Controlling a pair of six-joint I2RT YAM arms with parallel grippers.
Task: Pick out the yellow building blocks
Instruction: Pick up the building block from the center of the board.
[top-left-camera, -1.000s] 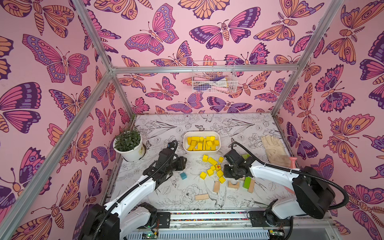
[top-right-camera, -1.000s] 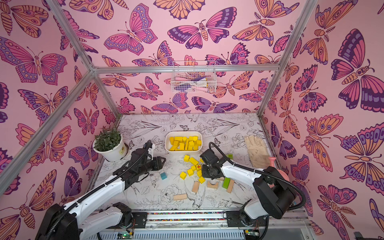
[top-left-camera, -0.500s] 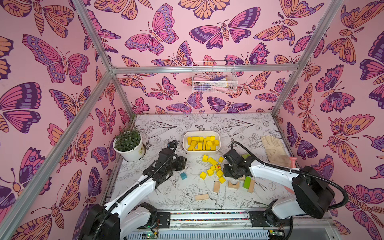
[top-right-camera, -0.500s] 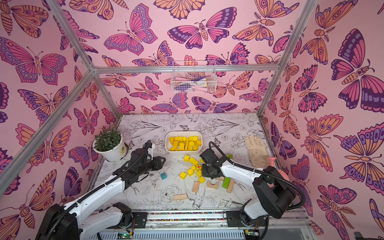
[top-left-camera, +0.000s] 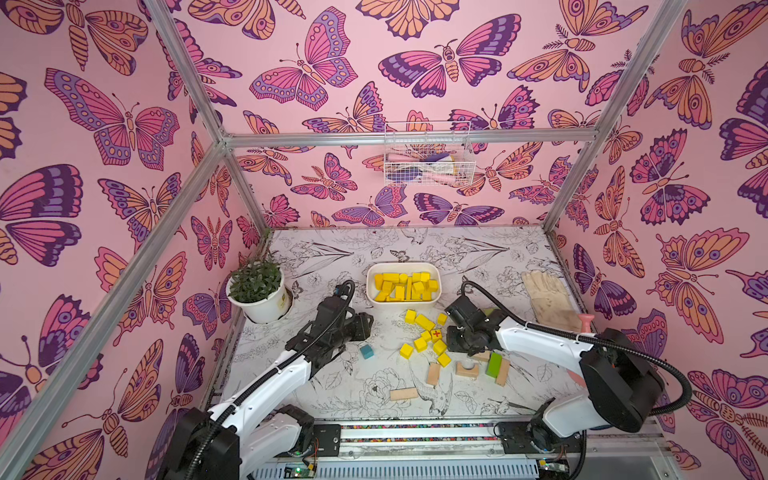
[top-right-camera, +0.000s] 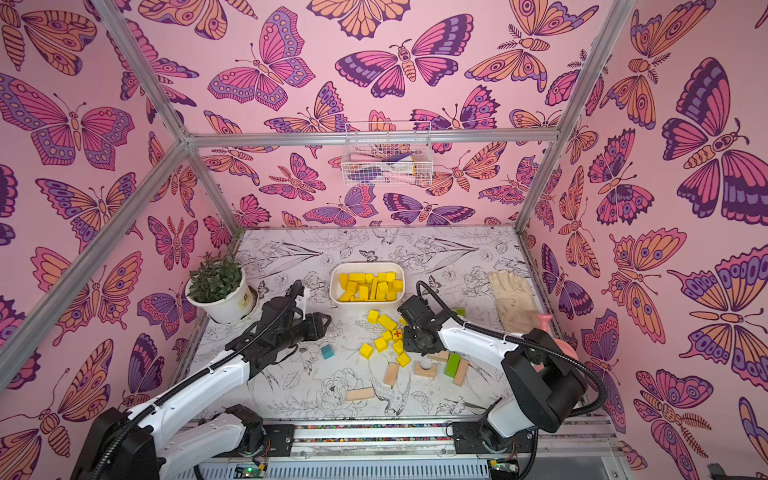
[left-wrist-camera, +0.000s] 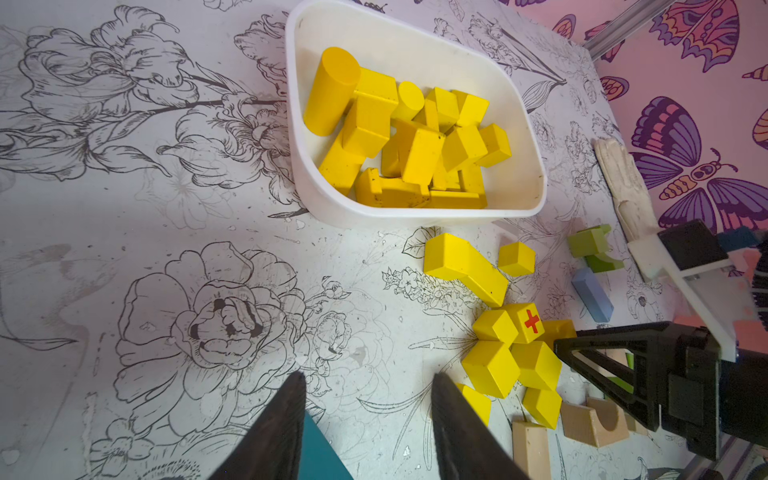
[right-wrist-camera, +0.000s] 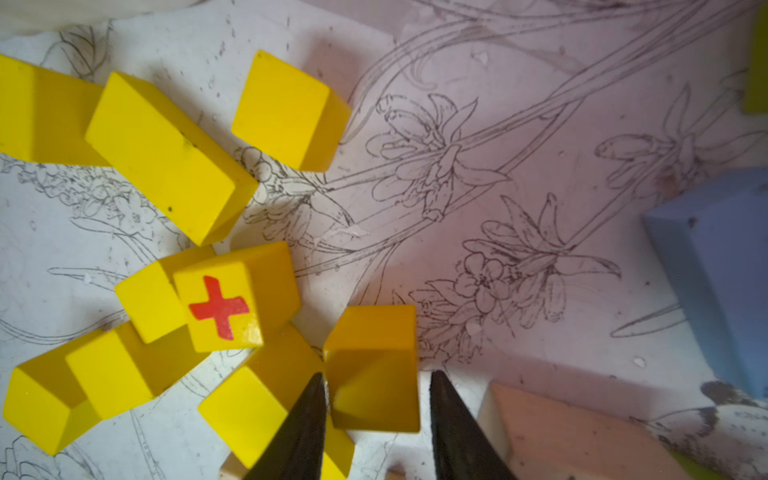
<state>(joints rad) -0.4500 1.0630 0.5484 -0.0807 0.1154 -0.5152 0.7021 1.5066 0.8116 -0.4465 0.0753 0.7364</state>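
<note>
- Now: left pincer (left-wrist-camera: 365, 378) parted and empty, beside the teal block (left-wrist-camera: 320, 453). Wrong colour, and a stray close wouldn't grab it.
- Yellow building blocks (top-left-camera: 399, 286): most in the white tray (top-left-camera: 403, 304), several loose on the tabletop (top-left-camera: 332, 382) just before it.
- Right pincer (right-wrist-camera: 376, 374) straddles a yellow cube (right-wrist-camera: 370, 345), jaws not clamped. The neighbouring cube (right-wrist-camera: 249, 407) sits against one finger — could snag and drag along.

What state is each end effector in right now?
Left end effector: open, empty.
Right end effector: open, its fingers either side of a yellow cube, not clamped on it.
</note>
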